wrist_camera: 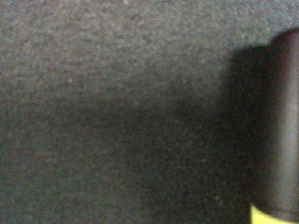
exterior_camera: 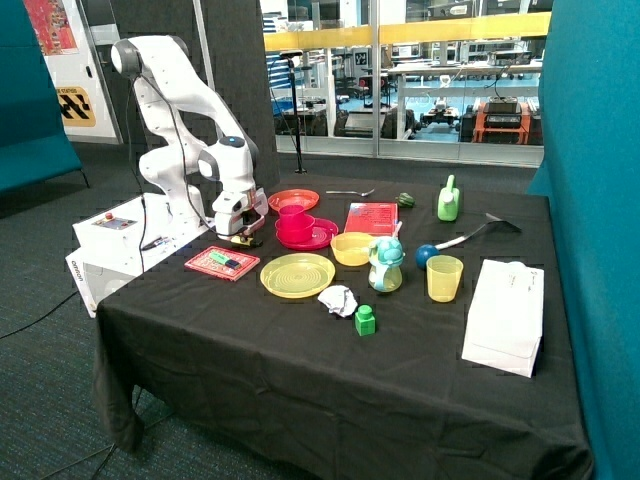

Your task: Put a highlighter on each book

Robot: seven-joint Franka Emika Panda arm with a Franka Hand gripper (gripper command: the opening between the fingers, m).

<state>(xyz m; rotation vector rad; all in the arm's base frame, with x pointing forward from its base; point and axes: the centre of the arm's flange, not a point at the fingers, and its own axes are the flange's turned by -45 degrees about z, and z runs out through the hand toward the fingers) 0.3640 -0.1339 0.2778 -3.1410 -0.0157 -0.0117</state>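
Observation:
Two flat red books lie on the black tablecloth. The near one (exterior_camera: 203,262), by the table's edge beside the robot base, carries a small dark and green highlighter (exterior_camera: 226,260). The far one (exterior_camera: 371,217) lies behind the yellow bowl with nothing visible on it. My gripper (exterior_camera: 241,237) is down at the cloth just behind the near book, beside the red plate with the pink cup. The wrist view shows the cloth (wrist_camera: 117,116) very close, and a dark cylinder with a yellow end (wrist_camera: 280,130) at the picture's edge, which may be a highlighter.
A red plate (exterior_camera: 293,199), a pink cup (exterior_camera: 295,222) on another red plate, a yellow plate (exterior_camera: 297,275), a yellow bowl (exterior_camera: 352,248), crumpled paper (exterior_camera: 338,299), a green block (exterior_camera: 365,320), a yellow cup (exterior_camera: 444,277) and a white paper bag (exterior_camera: 506,314) crowd the table.

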